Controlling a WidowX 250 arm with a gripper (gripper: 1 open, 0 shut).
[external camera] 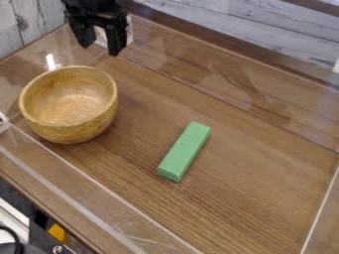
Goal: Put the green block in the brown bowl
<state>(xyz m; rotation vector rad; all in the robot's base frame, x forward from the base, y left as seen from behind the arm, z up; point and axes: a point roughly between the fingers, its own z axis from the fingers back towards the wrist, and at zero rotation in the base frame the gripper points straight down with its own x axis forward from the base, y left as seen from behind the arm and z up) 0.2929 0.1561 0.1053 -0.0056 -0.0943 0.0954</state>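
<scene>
Single overhead-angled view of a wooden table (252, 149) with clear low walls around the work area. The gripper (99, 40) sits at the top left of the frame, black, pointing down, its two fingers (82, 36) spread apart with nothing between them (empty, released). The green block (184, 151) lies flat on the tabletop toward the lower middle, long axis running diagonally from lower left to upper right, well apart from the gripper and down-right of it. No contact between block and gripper. The brown bowl (27, 104) stands upright on the table at the left side, empty inside, wood grain visible on the inner wall. The bowl is below the gripper in the picture and near it, but not touching; the gripper hangs just beyond the bowl's far rim, slightly to the right of the bowl's centre. The block rests to the right of the bowl, with a stretch of bare table between them, not touching the rim. A pale plank wall (252, 25) runs behind the table at the top. Lower left corner shows some dark hardware past the table edge, too cropped to tell what it is.
</scene>
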